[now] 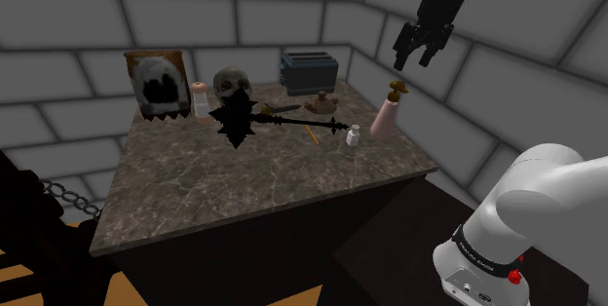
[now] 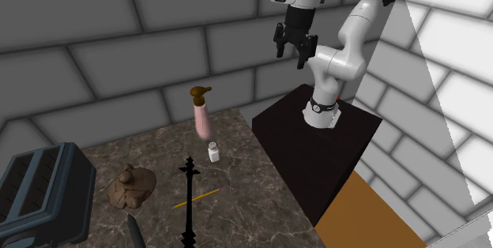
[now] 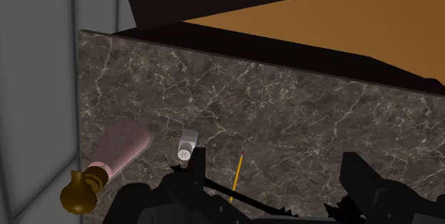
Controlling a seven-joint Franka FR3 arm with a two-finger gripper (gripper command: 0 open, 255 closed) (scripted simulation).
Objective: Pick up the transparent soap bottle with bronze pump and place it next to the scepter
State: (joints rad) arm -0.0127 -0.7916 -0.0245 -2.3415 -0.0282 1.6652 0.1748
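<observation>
The soap bottle [image 1: 387, 115] has a pinkish see-through body and a bronze pump, and stands upright near the marble table's [image 1: 224, 192] edge along the wall, to the right in the shoulder view. In the second exterior view the bottle [image 2: 202, 117] is at the table's back corner. The black scepter [image 1: 240, 123], with its spiked head, lies across the middle of the table; its shaft [image 2: 188, 199] runs past a pencil. My gripper [image 1: 413, 62] hangs open and empty high above the bottle, off toward my stand, also seen beside the arm [image 2: 290, 57]. From the hand, the bottle [image 3: 118, 151] sits outside one finger of the open gripper [image 3: 278, 180].
A small white shaker [image 1: 353, 135] stands close to the bottle, with a yellow pencil [image 1: 310, 131] beside it. A skull [image 1: 232, 85], toaster [image 1: 310, 70], framed picture [image 1: 156, 85], brown lamp-like lump [image 1: 326, 104] and small bottle [image 1: 201, 99] line the back. Block walls close off two sides.
</observation>
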